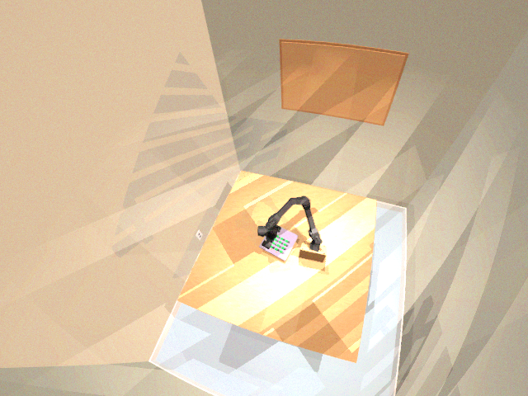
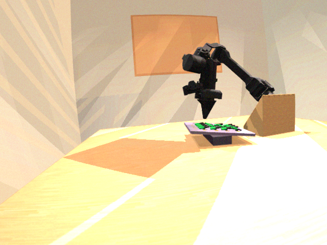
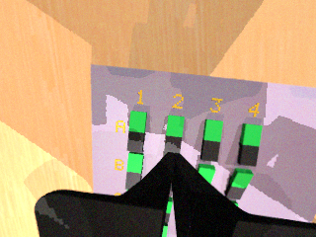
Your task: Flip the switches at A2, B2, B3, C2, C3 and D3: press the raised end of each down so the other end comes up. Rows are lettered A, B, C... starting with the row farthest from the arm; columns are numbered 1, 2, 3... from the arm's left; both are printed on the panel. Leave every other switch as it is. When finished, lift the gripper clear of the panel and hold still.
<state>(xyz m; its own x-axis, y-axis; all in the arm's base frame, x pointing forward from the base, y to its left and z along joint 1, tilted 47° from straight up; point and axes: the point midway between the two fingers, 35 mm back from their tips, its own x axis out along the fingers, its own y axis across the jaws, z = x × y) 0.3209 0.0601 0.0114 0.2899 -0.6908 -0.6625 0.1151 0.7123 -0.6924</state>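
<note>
A lilac switch panel with green and black rocker switches stands on a small dark base on the table. In the wrist view the column numbers 1 to 4 and row letters A and B show. My gripper is shut and empty, its fingers forming one point. It hangs a short way above the panel's far edge. In the wrist view the tip lies just below the switch at A2, near its dark end. The fingers hide B2 and the rows below.
A tan box stands beside the panel, in front of the arm's base. The wooden table stretches wide around the panel. An orange rectangle hangs on the back wall.
</note>
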